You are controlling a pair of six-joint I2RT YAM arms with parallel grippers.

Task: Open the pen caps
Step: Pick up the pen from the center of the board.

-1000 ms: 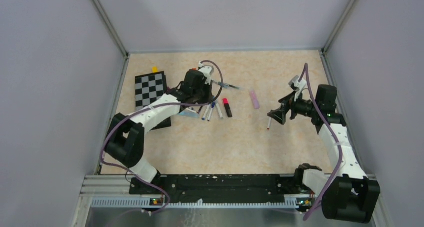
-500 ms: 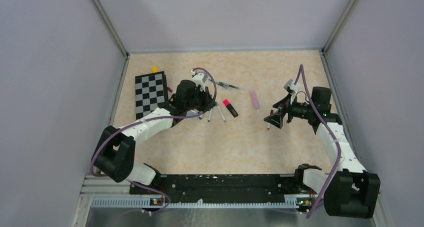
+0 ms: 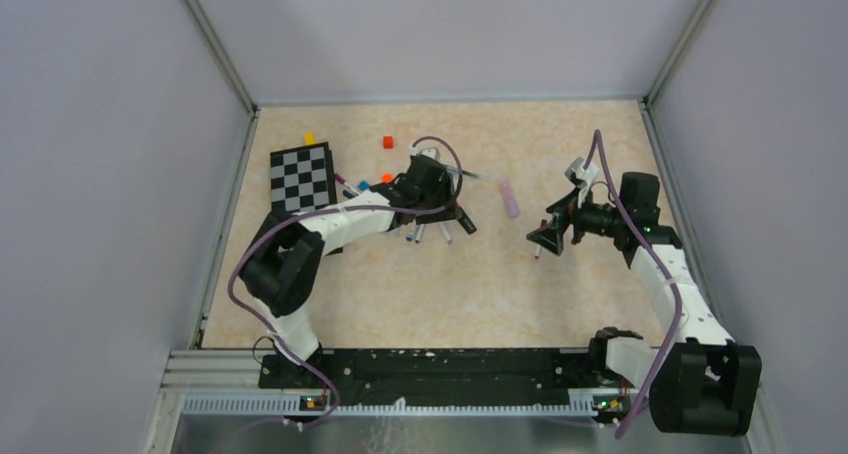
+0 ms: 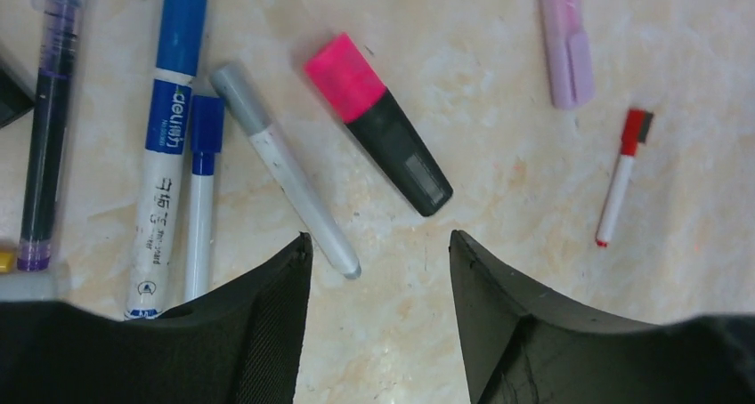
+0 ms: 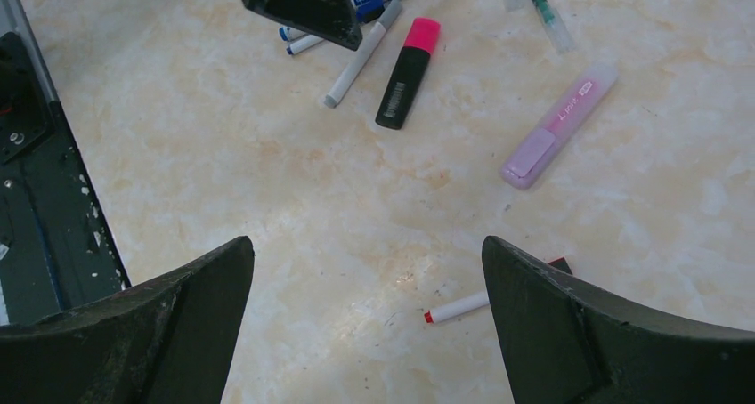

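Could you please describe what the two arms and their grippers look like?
The left arm and right arm have white links and bulky black joints, each trailed by a purple cable. The left gripper and right gripper carry matte black, wedge-shaped fingers. No markings are visible.

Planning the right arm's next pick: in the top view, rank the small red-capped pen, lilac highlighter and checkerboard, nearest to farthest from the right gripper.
1. Small red-capped pen, just beside the right gripper, on its near side.
2. Lilac highlighter, up-left of it.
3. Checkerboard, far left.
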